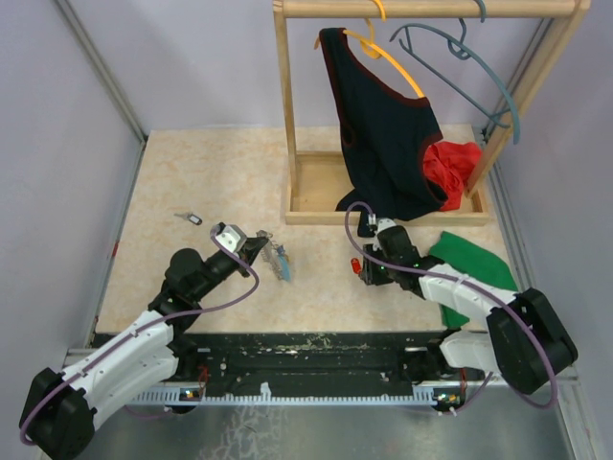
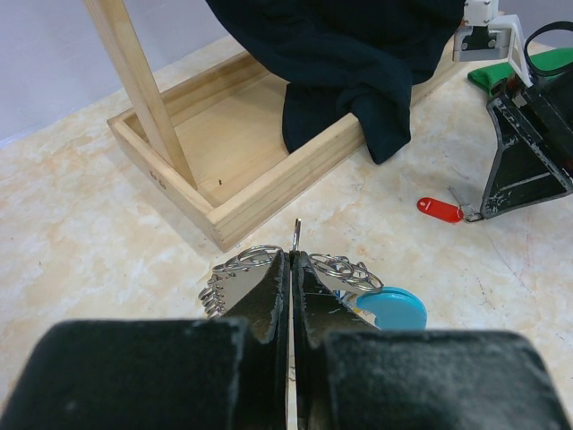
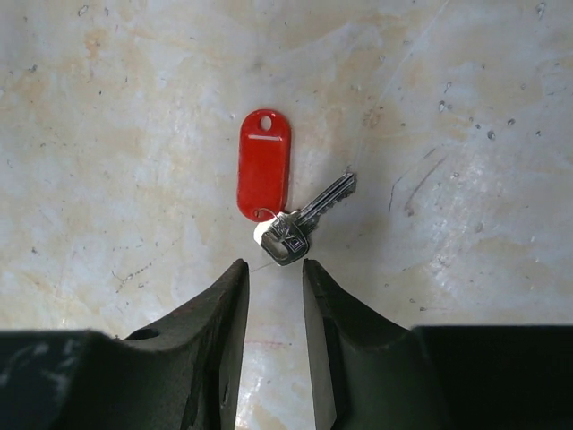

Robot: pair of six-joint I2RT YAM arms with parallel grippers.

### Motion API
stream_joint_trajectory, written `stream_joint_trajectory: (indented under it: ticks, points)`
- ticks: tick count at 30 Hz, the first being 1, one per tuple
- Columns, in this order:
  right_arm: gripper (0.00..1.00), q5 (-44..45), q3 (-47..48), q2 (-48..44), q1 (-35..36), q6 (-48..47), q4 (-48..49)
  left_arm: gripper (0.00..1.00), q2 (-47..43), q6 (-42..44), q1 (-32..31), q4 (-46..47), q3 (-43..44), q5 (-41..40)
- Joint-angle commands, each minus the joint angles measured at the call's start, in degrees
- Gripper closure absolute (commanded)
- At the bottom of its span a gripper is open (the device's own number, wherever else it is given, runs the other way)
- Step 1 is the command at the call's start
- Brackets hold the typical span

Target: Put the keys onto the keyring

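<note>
Reaching left arm: stretched out over the table (image 1: 192,172) toward its middle, left gripper (image 2: 293,260) raised well above the surface.
Left jaws: pressed together, pinching the keyring (image 2: 243,266); thin metal stub poking up between the tips.
Keyring: at the left fingertips, coils spilling out to both sides, light-blue part (image 2: 394,308) hanging just right of the fingers.
Right arm: bent in from the right, right gripper (image 3: 273,269) pointed down at the table in front of the rack (image 1: 316,217).
Right jaws: slightly apart, nothing between them.
Red key (image 3: 265,163): flat on the table, just ahead of the right fingertips; tag's long axis running straight away from the gripper, blade slanting up-right in the wrist view, key head nearest the tips.
Black key (image 1: 192,218): far left on the table, well apart from both grippers.
</note>
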Motion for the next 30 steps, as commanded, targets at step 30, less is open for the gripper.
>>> stream_joint_trajectory:
  ticks: [30]
  points:
    - [0.77,-13.25,-4.12,4.05,-8.92,4.56,16.69,0.99,-0.68,-0.36,-0.17,2.39,0.32,1.76]
